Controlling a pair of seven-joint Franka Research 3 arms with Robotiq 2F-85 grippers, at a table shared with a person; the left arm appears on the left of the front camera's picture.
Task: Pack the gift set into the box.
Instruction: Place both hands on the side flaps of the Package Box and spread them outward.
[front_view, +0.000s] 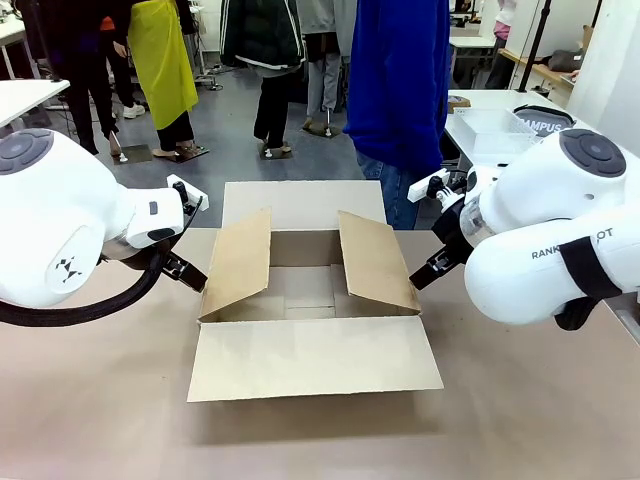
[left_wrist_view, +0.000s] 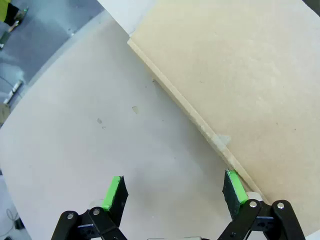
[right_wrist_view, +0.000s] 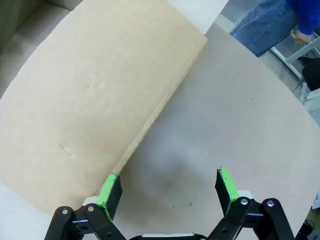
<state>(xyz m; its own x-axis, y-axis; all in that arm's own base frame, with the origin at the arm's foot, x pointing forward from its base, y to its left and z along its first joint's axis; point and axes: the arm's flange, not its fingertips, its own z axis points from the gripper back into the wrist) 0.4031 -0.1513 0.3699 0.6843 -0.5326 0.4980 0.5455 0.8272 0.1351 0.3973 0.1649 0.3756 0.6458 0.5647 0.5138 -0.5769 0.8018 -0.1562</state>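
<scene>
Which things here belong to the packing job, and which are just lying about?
Job: box, flaps open; left gripper and right gripper, both open, beside its side flaps.
Lying about: clear plastic tub on the far white table.

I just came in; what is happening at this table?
A large brown cardboard carton stands open on the table. The left tool and the right tool, both open, sit at the outer edges of its raised side flaps. A person in blue stands behind.

Right end effector (right_wrist_view: 169, 187) spread wide beside the box (right_wrist_view: 95, 100) flap edge
</scene>
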